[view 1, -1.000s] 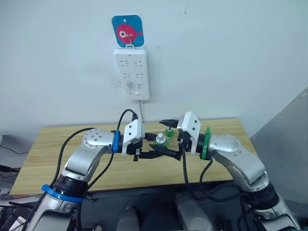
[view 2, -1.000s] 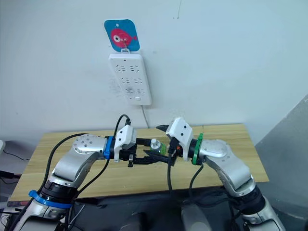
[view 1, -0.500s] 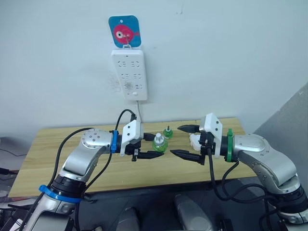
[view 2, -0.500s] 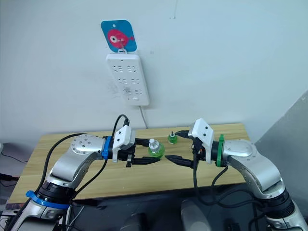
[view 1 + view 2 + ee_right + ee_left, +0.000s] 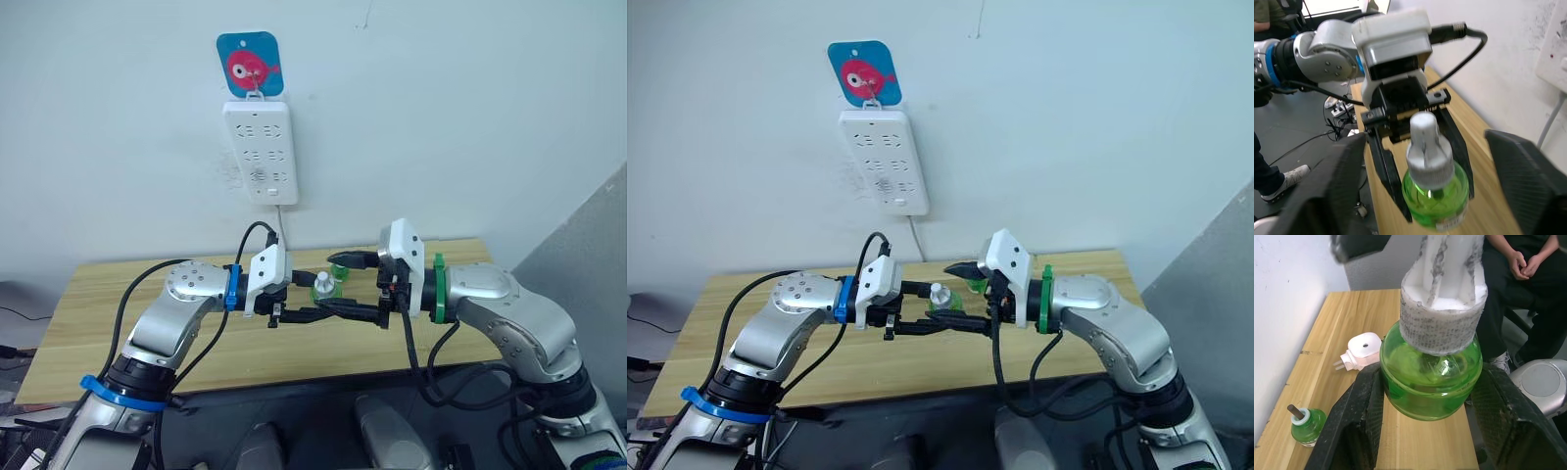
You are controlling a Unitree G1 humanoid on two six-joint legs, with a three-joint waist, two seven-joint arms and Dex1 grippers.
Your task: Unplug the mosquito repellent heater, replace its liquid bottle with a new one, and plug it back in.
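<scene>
We see even, soft indoor light with faint shadows on the pale wall (image 5: 470,117). In the wrist views, the near black fingers (image 5: 1528,181) blur, and the bottle cap (image 5: 1442,293) looks grainy and oversized.

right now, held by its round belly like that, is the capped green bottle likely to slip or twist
The capped green bottle looks smooth and rounded where the left gripper clamps it, so it could probably slip or rotate under a cap twist. It seems rigid plastic, unlikely to crush. Mostly full of liquid, it is probably fairly heavy for its size.
</scene>
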